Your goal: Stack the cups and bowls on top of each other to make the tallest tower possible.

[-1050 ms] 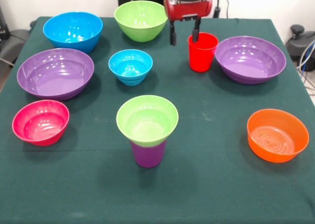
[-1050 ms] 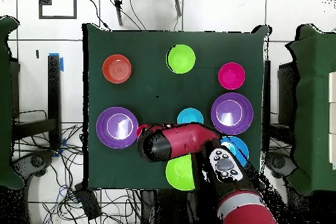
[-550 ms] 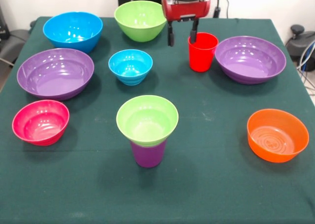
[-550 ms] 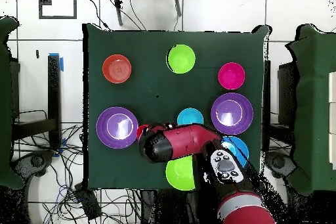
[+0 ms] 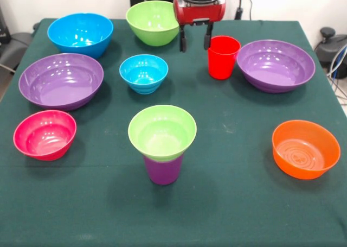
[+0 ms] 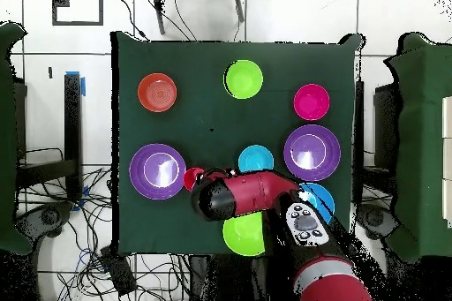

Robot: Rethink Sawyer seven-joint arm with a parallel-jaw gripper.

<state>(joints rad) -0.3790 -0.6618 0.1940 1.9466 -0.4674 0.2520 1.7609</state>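
The red cup (image 5: 223,57) stands upright on the tabletop (image 5: 233,165) just beside the released, empty hand (image 5: 194,40), and being light, stiff, probably slick plastic, it seems best pinched across one rim wall, squarely so it neither tips nor slides.

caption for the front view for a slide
Open pincer hangs beside the red cup; green bowl sits on purple cup.
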